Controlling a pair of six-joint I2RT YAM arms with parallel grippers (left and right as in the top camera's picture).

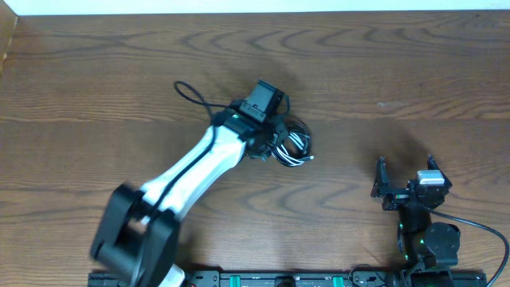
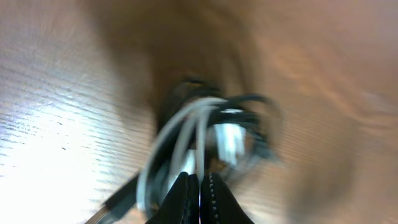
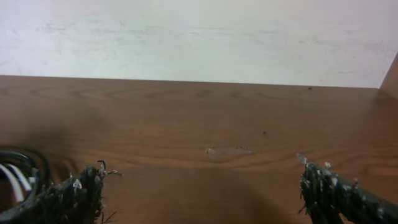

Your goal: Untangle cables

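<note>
The cables [image 1: 293, 146] hang in a small tangle of black and white strands above the table's middle. My left gripper [image 1: 277, 142] holds the tangle's left side. The blurred left wrist view shows the left gripper [image 2: 200, 180] shut on a white cable [image 2: 186, 130] that runs into its closed tips. A white plug [image 2: 230, 140] and black loops [image 2: 252, 102] sit just beyond. My right gripper [image 1: 405, 171] rests open near the front right, well away from the tangle. Nothing lies between the right gripper's [image 3: 200, 171] fingers. The cables [image 3: 13, 176] show at that view's left edge.
A thin black loop [image 1: 190, 94] sticks out left of the left wrist; I cannot tell whether it belongs to the arm. The white left arm [image 1: 191, 171] slants across the front left. A pale wall [image 3: 199, 37] stands behind the table's far edge.
</note>
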